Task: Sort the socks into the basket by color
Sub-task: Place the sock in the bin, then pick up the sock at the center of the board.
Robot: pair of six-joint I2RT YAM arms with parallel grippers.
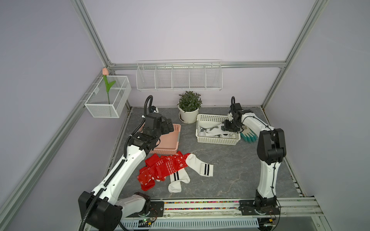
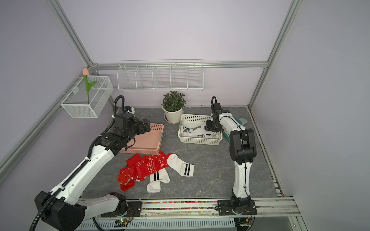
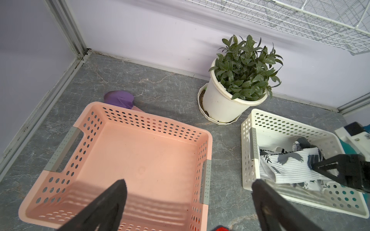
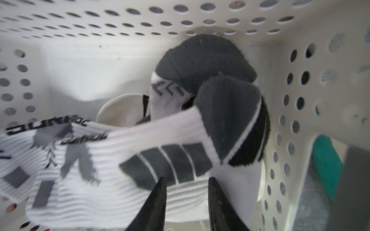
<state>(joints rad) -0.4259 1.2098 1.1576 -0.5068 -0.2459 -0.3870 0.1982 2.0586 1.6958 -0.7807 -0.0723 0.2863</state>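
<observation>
Several red snowflake socks (image 1: 166, 168) (image 2: 144, 168) lie heaped at the front of the table, overlapping two white socks with black stripes (image 1: 200, 166) (image 1: 178, 180). My left gripper (image 3: 190, 183) (image 1: 170, 125) hovers open and empty over the pink basket (image 3: 156, 120) (image 1: 176, 138), whose floor is bare. My right gripper (image 4: 187, 180) (image 1: 226, 129) reaches into the white basket (image 1: 216, 141) (image 3: 280, 124). Its jaws stand apart just over a white sock with grey and black patterns (image 4: 120, 160) (image 3: 290, 166), which lies flat on other socks, not pinched.
A potted plant (image 1: 189, 108) stands between the two baskets at the back. Teal-and-white gloves (image 1: 248, 137) lie right of the white basket. A purple item (image 3: 120, 99) sits behind the pink basket. A wire rack (image 1: 178, 78) and a mesh box (image 1: 109, 98) hang on the walls.
</observation>
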